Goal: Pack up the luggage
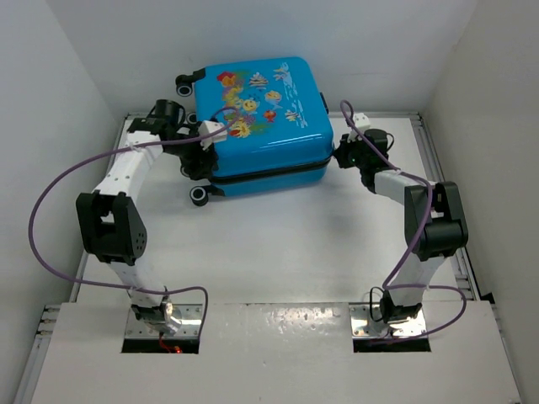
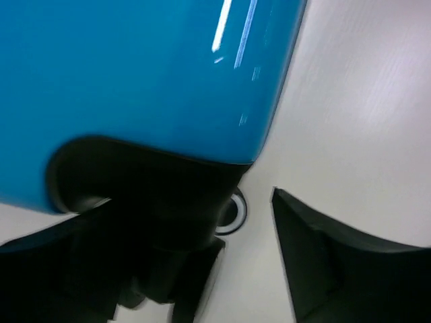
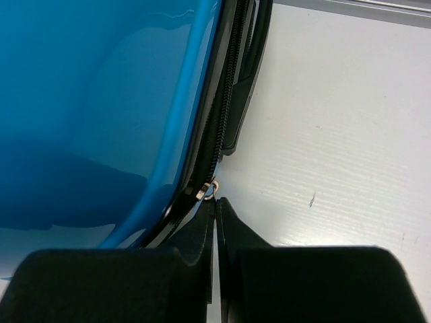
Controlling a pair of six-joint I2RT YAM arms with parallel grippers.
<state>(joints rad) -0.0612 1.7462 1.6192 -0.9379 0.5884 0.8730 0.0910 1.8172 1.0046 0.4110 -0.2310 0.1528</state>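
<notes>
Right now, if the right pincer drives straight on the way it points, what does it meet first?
The small metal zipper ring on the luggage. It sits right at the tips of the shut right pincer, and whether they touch is unclear. Past it runs the zipper seam.

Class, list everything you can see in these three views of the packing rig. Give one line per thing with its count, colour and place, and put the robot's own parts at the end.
luggage: one, bright blue with cartoon fish, closed, lying flat at the far middle of the table
wheels: two plainly seen, black with pale hubs, on the luggage's left end
zipper pull: one, metal, on the black zip along the luggage's right side
table: one, white, under everything
cables: two, purple, one looping along each arm
left gripper: one, black, open, at the luggage's wheel end
right gripper: one, black, shut, tips right at the zipper pull
</notes>
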